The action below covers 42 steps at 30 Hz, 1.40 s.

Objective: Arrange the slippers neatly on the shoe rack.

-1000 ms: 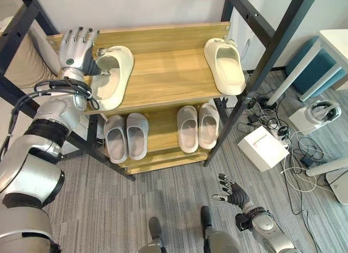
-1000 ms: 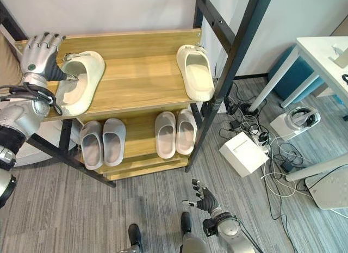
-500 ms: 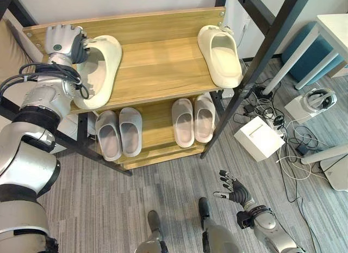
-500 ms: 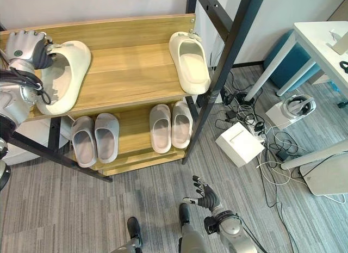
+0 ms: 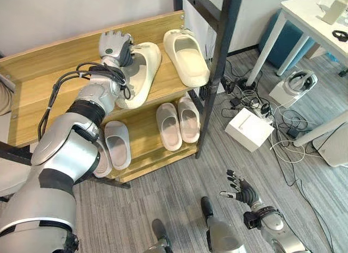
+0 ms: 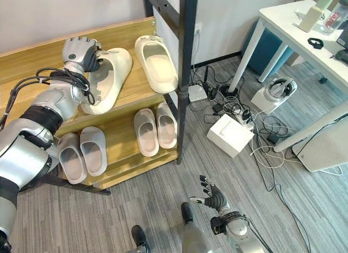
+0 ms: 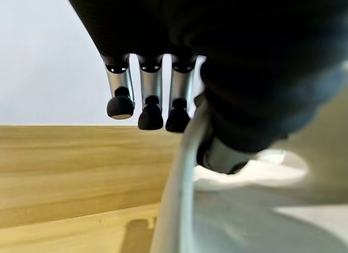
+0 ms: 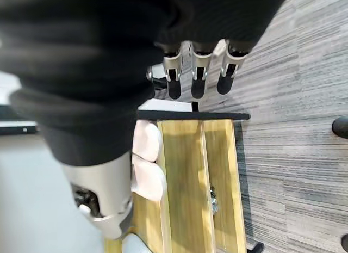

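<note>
Left hand (image 5: 115,45) is pinching the slipper (image 5: 138,73) rim, apparently sliding it toward its mate (image 5: 186,49); right hand (image 5: 241,190) is hanging open.

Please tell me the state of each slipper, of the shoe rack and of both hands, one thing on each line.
Held slipper: on the top shelf, sole down, angled, left hand on its edge.
Right top slipper: sole down, untouched.
Lower right pair: side by side, sole down.
Lower left pair: side by side, sole down.
Rack: upright.
Left hand: thumb inside the held slipper, fingers curled outside.
Right hand: open, low over the floor.
</note>
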Available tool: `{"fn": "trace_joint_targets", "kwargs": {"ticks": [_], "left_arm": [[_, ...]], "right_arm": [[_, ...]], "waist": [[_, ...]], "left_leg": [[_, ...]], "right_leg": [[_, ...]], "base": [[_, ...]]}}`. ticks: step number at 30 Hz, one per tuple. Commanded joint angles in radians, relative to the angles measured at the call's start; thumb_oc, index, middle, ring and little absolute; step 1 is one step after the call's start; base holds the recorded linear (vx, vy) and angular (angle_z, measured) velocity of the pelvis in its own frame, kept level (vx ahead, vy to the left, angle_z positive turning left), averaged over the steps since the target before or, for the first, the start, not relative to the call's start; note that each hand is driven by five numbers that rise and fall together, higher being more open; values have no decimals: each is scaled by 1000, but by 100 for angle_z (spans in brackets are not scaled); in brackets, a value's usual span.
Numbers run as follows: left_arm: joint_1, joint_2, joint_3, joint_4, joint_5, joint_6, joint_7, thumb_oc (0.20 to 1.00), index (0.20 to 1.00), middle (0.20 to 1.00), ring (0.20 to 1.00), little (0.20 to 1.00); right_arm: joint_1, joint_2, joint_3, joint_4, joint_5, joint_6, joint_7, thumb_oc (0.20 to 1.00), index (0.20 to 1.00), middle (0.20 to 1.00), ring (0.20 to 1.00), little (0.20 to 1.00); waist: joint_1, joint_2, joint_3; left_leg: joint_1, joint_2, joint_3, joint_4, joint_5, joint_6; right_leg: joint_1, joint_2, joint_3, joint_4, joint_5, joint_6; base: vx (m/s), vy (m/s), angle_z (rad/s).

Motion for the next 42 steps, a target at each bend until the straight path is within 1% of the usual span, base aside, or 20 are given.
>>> {"fn": "trace_joint_targets", "kwargs": {"ticks": [1, 8, 9, 11, 12, 16, 18, 19, 21, 23, 25, 26, 27, 30, 31, 33, 34, 35, 39, 42], "left_arm": [[-167, 16, 56, 113, -46, 36, 13, 200, 200, 200, 200, 200], [-160, -11, 106, 175, -82, 63, 2, 200, 200, 200, 200, 200], [-162, -19, 115, 171, -94, 54, 1, 1000, 1000, 1000, 1000, 1000], [-167, -21, 115, 162, -102, 49, 5, 1000, 1000, 1000, 1000, 1000], [-172, -27, 131, 101, -131, 24, 34, 1000, 1000, 1000, 1000, 1000], [-178, -37, 159, -36, -181, -7, 63, 1000, 1000, 1000, 1000, 1000], [-144, -33, 214, -141, -255, -38, 65, 1000, 1000, 1000, 1000, 1000], [-109, -36, 256, -234, -293, -55, 76, 1000, 1000, 1000, 1000, 1000], [-62, -33, 283, -305, -316, -68, 68, 1000, 1000, 1000, 1000, 1000], [-29, -24, 297, -385, -285, -63, 81, 1000, 1000, 1000, 1000, 1000], [69, -34, 369, -505, -375, -112, 59, 1000, 1000, 1000, 1000, 1000], [164, -53, 424, -585, -512, -158, 11, 1000, 1000, 1000, 1000, 1000], [211, -72, 456, -619, -613, -192, -13, 1000, 1000, 1000, 1000, 1000], [333, -109, 489, -666, -790, -228, -67, 1000, 1000, 1000, 1000, 1000], [461, -139, 495, -745, -968, -244, -127, 1000, 1000, 1000, 1000, 1000], [566, -148, 471, -814, -1145, -235, -199, 1000, 1000, 1000, 1000, 1000], [592, -152, 456, -833, -1201, -230, -220, 1000, 1000, 1000, 1000, 1000], [622, -152, 424, -851, -1280, -210, -255, 1000, 1000, 1000, 1000, 1000], [611, -144, 295, -823, -1444, -143, -313, 1000, 1000, 1000, 1000, 1000], [595, -192, 288, -792, -1466, -141, -306, 1000, 1000, 1000, 1000, 1000]], "right_arm": [[-13, -21, -27, -72, 17, -42, -12, 1000, 1000, 1000, 1000, 1000], [-9, -27, -21, -82, 13, -31, -9, 1000, 1000, 1000, 1000, 1000], [-4, -29, -20, -82, 8, -28, -5, 1000, 1000, 1000, 1000, 1000], [-3, -30, -19, -82, 7, -28, -2, 1000, 1000, 1000, 1000, 1000], [6, -33, -19, -77, -5, -31, 6, 1000, 1000, 1000, 1000, 1000], [3, -33, -25, -54, -11, -30, 5, 1000, 1000, 1000, 1000, 1000], [3, -27, -35, -39, -16, -25, 7, 1000, 1000, 1000, 1000, 1000], [2, -20, -42, -27, -29, -20, 4, 1000, 1000, 1000, 1000, 1000], [-1, -12, -47, -19, -39, -14, 4, 1000, 1000, 1000, 1000, 1000], [-3, -6, -47, -13, -42, -13, 6, 1000, 1000, 1000, 1000, 1000], [-8, 7, -52, -2, -50, -3, 6, 1000, 1000, 1000, 1000, 1000], [-5, 16, -58, 4, -61, 7, 4, 1000, 1000, 1000, 1000, 1000], [-2, 21, -60, 4, -67, 12, 3, 1000, 1000, 1000, 1000, 1000], [5, 32, -65, 2, -82, 22, 4, 1000, 1000, 1000, 1000, 1000], [1, 40, -70, 3, -90, 34, -4, 1000, 1000, 1000, 1000, 1000], [0, 39, -66, -7, -95, 48, -5, 1000, 1000, 1000, 1000, 1000], [2, 37, -61, -11, -94, 53, -3, 1000, 1000, 1000, 1000, 1000], [6, 26, -51, -22, -98, 59, 4, 1000, 1000, 1000, 1000, 1000], [19, -37, -1, -51, -95, 76, 39, 1000, 1000, 1000, 1000, 1000], [23, -50, 17, -56, -89, 80, 52, 1000, 1000, 1000, 1000, 1000]], "waist": [[6, -14, -8], [-6, -7, -11], [-8, -6, -14], [-8, -4, -19], [0, -2, -23], [23, -2, -27], [38, -1, -24], [53, -1, -27], [65, -2, -28], [76, -3, -29], [95, -9, -30], [106, -9, -30], [111, -8, -31], [125, -8, -31], [137, -4, -28], [142, 1, -26], [143, 2, -28], [142, 3, -29], [122, 6, -42], [111, 4, -47]], "left_leg": [[67, 9, 5, -2, -48, -39], [77, 16, 14, -2, -48, -44], [80, 18, 14, -2, -48, -44], [77, 18, 13, -2, -45, -45], [83, 19, 4, -2, -48, -44], [72, 16, -18, -2, -44, -41], [74, 14, -35, -2, -48, -39], [67, 11, -48, -2, -44, -37], [66, 7, -61, -2, -45, -35], [67, 7, -69, -2, -46, -34], [68, 4, -79, -2, -47, -31], [69, 3, -84, -2, -47, -30], [69, 2, -88, -2, -47, -29], [69, -1, -97, -2, -46, -26], [65, -2, -106, -2, -43, -24], [65, -5, -109, -2, -42, -23], [65, -6, -109, -2, -41, -23], [67, -6, -108, -2, -41, -23], [70, -6, -102, -2, -38, -25], [70, -6, -95, -2, -38, -25]], "right_leg": [[30, -19, -35, -4, -29, 107], [37, -12, -32, -4, -36, 101], [42, -10, -33, -4, -39, 99], [40, -10, -34, -4, -37, 96], [53, -10, -44, -4, -44, 96], [59, -14, -68, -4, -47, 93], [71, -17, -83, -4, -54, 93], [74, -18, -95, -4, -54, 89], [83, -20, -104, -4, -58, 87], [89, -21, -112, -4, -59, 86], [95, -23, -122, -4, -61, 85], [100, -26, -126, -4, -61, 83], [103, -27, -128, -4, -61, 82], [110, -29, -136, -4, -61, 80], [111, -32, -145, -4, -61, 79], [111, -34, -145, -4, -59, 78], [112, -34, -146, -4, -58, 78], [113, -34, -143, -4, -57, 79], [107, -33, -130, -4, -53, 82], [102, -33, -123, -4, -51, 82]], "base": [[-6, -63, -18], [1, -23, -4], [0, 0, 0], [0, 0, 0], [0, 0, 0], [2, -29, 7], [10, -11, 20], [4, -1, 27], [-4, 5, 28], [-1, 9, 17], [-3, 13, 20], [-1, 23, 17], [-3, 27, 10], [-10, 20, 16], [-41, 42, 21], [-32, 46, 12], [-17, 47, 22], [-9, 42, 25], [-13, 43, 2], [3, 20, -22]]}}
